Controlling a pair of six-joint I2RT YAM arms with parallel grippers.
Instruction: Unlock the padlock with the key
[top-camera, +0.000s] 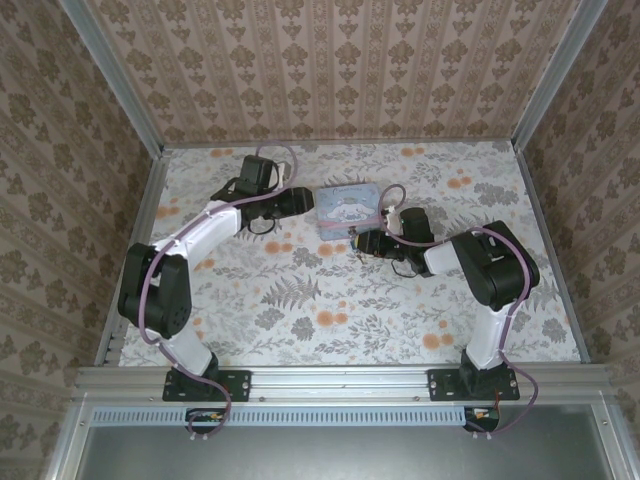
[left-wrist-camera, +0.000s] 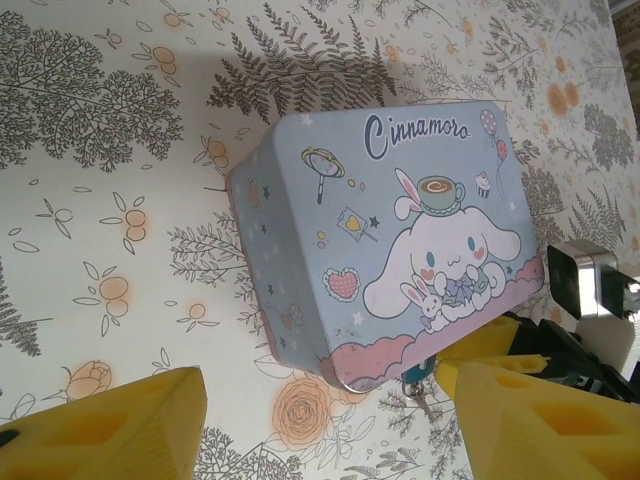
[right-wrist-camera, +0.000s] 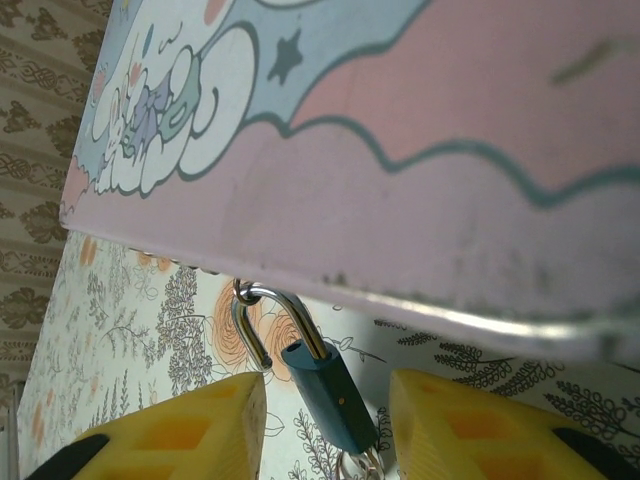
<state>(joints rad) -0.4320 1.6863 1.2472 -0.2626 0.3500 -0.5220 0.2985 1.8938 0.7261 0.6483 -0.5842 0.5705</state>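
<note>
The pale blue cartoon tin (left-wrist-camera: 390, 230) lies on the flowered table. From its near edge hangs the small teal padlock (right-wrist-camera: 332, 402). Its metal shackle (right-wrist-camera: 268, 318) is hooked in the tin's ring, with its short leg out of the body's hole. A small key (left-wrist-camera: 427, 403) dangles at the padlock's lower end. My right gripper (right-wrist-camera: 328, 390) is open; its yellow fingers (right-wrist-camera: 190, 430) stand on either side of the padlock body with a gap on each side. My left gripper (left-wrist-camera: 330, 372) is open at the tin's left corner, holding nothing.
The tin (top-camera: 348, 208) sits at the middle back of the table, with the left gripper (top-camera: 303, 200) on its left and the right gripper (top-camera: 362, 243) at its front right. Patterned walls (top-camera: 330, 70) enclose the table on three sides.
</note>
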